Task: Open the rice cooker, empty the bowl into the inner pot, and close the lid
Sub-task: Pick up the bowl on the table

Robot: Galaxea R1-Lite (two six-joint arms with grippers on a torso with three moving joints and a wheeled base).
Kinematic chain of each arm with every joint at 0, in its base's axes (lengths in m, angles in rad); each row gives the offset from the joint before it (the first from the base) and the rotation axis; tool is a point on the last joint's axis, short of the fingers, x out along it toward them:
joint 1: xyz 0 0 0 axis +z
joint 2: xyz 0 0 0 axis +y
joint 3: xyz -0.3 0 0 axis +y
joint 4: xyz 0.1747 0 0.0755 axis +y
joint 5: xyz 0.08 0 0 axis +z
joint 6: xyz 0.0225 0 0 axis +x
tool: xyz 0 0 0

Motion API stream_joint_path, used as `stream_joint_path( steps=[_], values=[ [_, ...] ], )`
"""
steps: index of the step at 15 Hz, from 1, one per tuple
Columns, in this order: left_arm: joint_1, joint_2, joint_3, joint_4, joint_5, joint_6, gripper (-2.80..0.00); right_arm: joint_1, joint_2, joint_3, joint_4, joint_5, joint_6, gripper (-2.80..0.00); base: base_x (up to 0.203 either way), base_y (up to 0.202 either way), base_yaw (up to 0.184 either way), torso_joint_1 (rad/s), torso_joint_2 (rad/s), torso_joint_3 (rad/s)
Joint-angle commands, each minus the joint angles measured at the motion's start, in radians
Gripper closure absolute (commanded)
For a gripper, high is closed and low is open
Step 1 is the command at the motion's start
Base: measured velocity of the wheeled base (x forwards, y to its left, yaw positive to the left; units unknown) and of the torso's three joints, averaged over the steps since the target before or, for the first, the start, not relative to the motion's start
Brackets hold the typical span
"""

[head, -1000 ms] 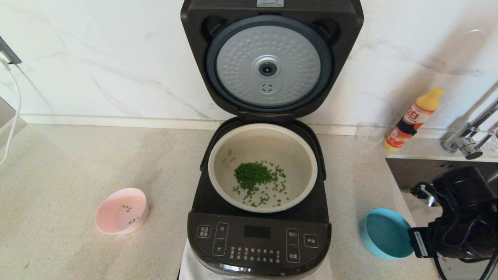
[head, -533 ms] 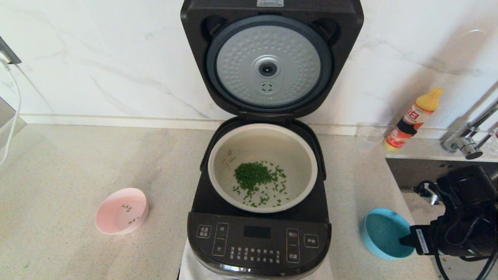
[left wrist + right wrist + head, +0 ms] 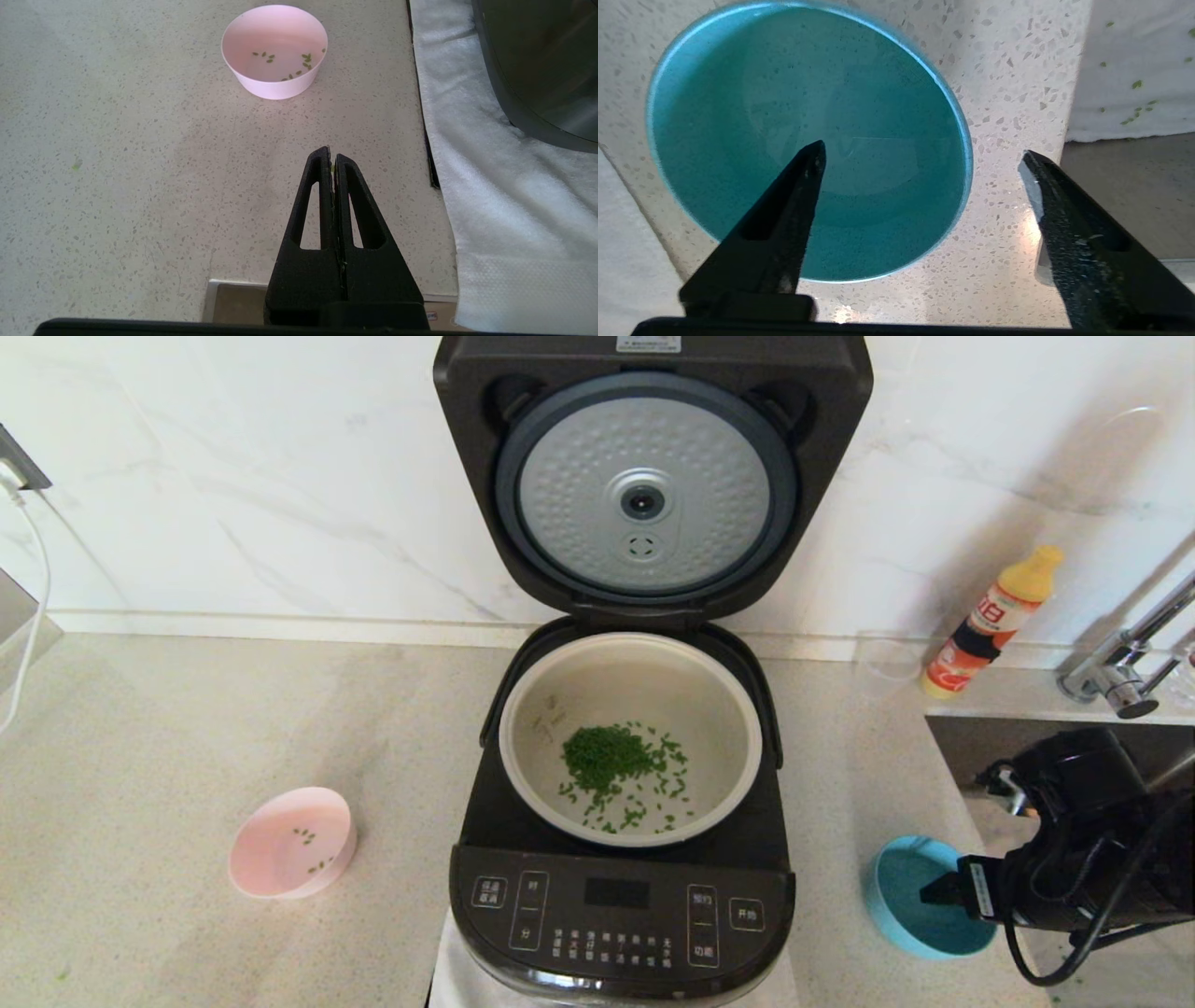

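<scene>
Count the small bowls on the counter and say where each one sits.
2. The pink bowl sits left of the rice cooker; the blue bowl sits to its right, under the open right claw. None appears hidden.

Glossy black rice cooker (image 3: 621, 905), dimpled metal lid (image 3: 644, 495), speckled stone counter (image 3: 187, 728)

My right arm (image 3: 1092, 840): bulky glossy black housing, black cables looping beneath, white label near wrist. Both grippers' fingers (image 3: 327, 210) matte black, triangular, each with slot cut-out; right fingers (image 3: 775, 233) speckled.
</scene>
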Motion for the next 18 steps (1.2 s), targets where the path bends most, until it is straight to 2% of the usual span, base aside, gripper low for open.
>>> stream_joint_path(
  steps=[1,2,3,4,7,12,18],
  values=[
    [0.0,0.0,0.0,0.001,0.0,0.0,0.0,0.0,0.013,-0.001,0.002,0.0,0.002,-2.8,0.0,0.0,0.0,0.0,0.0,0.0],
    [0.0,0.002,0.0,0.001,0.0,0.0,0.0,0.0,0.013,0.002,0.002,0.001,0.002,-2.8,0.0,0.0,0.0,0.0,0.0,0.0],
    [0.0,0.0,0.0,0.001,0.0,0.0,0.0,0.0,0.006,0.01,0.001,0.002,0.002,-0.28,0.0,0.0,0.0,0.0,0.0,0.0],
    [0.0,0.001,0.0,0.001,0.0,0.0,0.0,-0.001,0.004,0.008,0.002,0.002,0.002,0.0,0.0,0.0,0.0,0.0,0.0,0.0],
    [0.0,0.0,0.0,0.001,0.0,0.0,0.0,-0.009,-0.008,0.007,0.006,0.003,0.0,0.0,0.0,0.0,0.0,0.0,0.0,0.0],
    [0.0,0.0,0.0,0.001,0.0,0.0,0.0,0.042,-0.01,0.018,0.007,0.003,0.043,0.0,0.0,0.0,0.0,0.0,0.0,0.0],
    [0.0,0.0,0.0,0.001,0.0,0.0,0.0,0.059,-0.038,-0.016,0.051,0.002,0.045,0.0,0.0,0.0,0.0,0.0,0.0,0.0]
  ],
)
